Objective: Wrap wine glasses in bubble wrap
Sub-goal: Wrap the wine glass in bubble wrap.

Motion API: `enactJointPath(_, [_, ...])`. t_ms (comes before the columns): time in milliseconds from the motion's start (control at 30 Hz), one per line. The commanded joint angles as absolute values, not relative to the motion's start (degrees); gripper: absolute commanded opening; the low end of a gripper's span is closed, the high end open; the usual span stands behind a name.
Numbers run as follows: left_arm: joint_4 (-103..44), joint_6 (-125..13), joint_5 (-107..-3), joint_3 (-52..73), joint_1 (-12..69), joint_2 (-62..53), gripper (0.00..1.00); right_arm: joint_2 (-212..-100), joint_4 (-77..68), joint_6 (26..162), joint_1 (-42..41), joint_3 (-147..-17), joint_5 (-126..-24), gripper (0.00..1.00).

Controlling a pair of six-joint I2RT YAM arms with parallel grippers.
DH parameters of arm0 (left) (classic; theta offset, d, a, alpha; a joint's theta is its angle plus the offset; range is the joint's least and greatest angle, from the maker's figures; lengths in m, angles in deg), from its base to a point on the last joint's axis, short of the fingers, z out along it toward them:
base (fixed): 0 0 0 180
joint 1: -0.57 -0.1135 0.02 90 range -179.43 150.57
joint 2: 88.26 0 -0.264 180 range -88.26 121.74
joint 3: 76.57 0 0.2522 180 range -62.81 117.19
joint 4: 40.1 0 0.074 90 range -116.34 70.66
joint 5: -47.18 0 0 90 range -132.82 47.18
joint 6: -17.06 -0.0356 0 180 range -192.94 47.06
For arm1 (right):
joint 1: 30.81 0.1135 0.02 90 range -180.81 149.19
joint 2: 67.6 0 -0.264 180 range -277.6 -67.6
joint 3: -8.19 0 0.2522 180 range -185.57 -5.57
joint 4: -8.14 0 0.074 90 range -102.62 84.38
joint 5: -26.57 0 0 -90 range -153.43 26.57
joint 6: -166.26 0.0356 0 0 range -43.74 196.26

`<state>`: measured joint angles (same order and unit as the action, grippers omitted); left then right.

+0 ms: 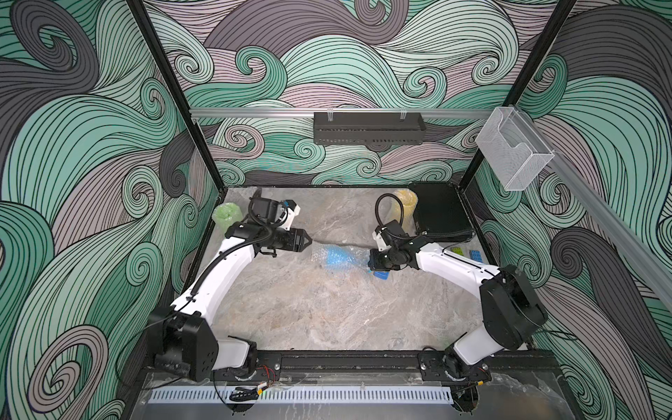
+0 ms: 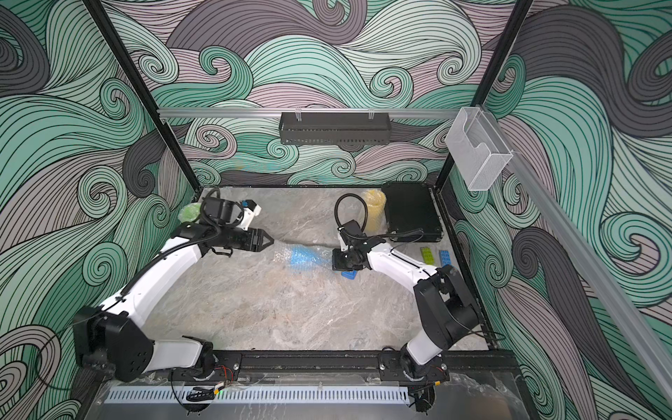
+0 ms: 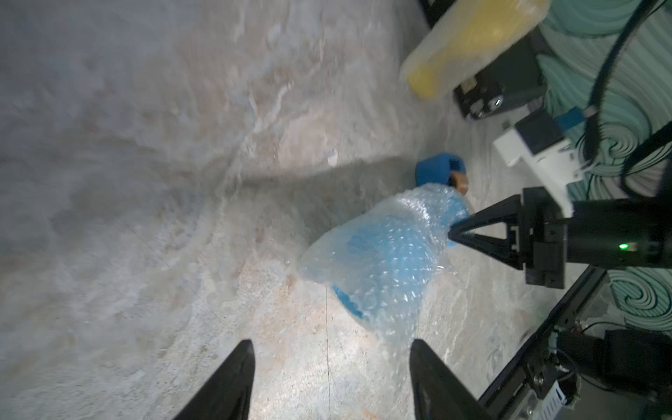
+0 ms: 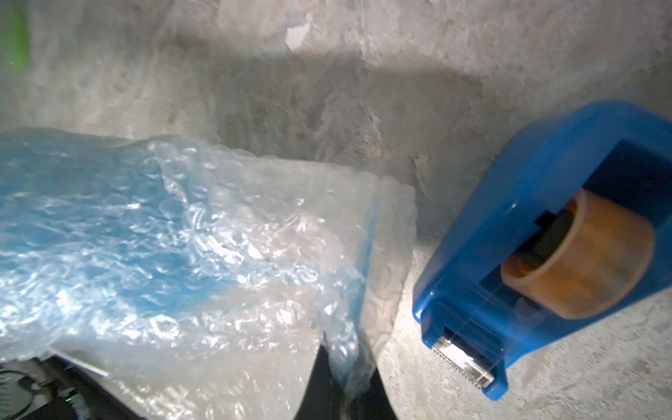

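Midway across the worktop (image 1: 291, 309) in both top views, the blue goblet (image 1: 336, 256) lies on its side in bubble wrap (image 1: 319, 254), my left fingers (image 1: 307, 240) near. Left wrist view — they gape, empty; right fingers (image 3: 459, 232) pinch the wrap. Right wrist view — tape dispenser (image 4: 465, 276) just beside.

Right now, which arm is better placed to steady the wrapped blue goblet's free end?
Probably left: the left end effector is open, empty and near that end of the blue goblet; the right end effector is shut on the bubble wrap opposite.
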<state>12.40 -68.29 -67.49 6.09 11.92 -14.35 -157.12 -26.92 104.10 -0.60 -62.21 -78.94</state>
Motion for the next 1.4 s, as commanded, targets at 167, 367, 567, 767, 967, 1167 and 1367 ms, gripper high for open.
enactJointPath(167, [9.22,-63.59,-74.5,12.73,5.76,-16.01,0.8,-156.56,-5.74,110.64,-5.57,-57.51,-105.22,0.0])
enactJointPath(367, [5.53,-55.54,-84.4,13.38,3.36,-8.57,0.81,-161.98,6.13,118.53,-5.76,-56.74,-117.23,0.0])
enactJointPath(567, [1.37,-50.28,-94.57,12.68,0.24,-3.92,0.8,-163.19,11.17,120.84,-5.59,-55.23,-120.69,0.0])
enactJointPath(767, [-2.33,-49.1,-100.35,8.31,2.42,-5.04,0.79,-164.16,11.67,121.51,-5.51,-55.21,-120.46,0.0])
enactJointPath(967, [-2.44,-53.0,-99.9,2.41,5.31,-8.43,0.76,-164.58,11.59,121.75,-5.59,-55.83,-120.43,0.0])
enactJointPath(1167, [0.66,-58.04,-99.06,1.6,7.24,-9.24,0.75,-165.49,11.32,121.92,-5.59,-56.08,-120.03,0.0])
enactJointPath(1367, [4.64,-61.12,-95.42,2.53,8.08,-8.97,0.71,-166.03,12.12,122.39,-5.59,-56.0,-120.07,0.0])
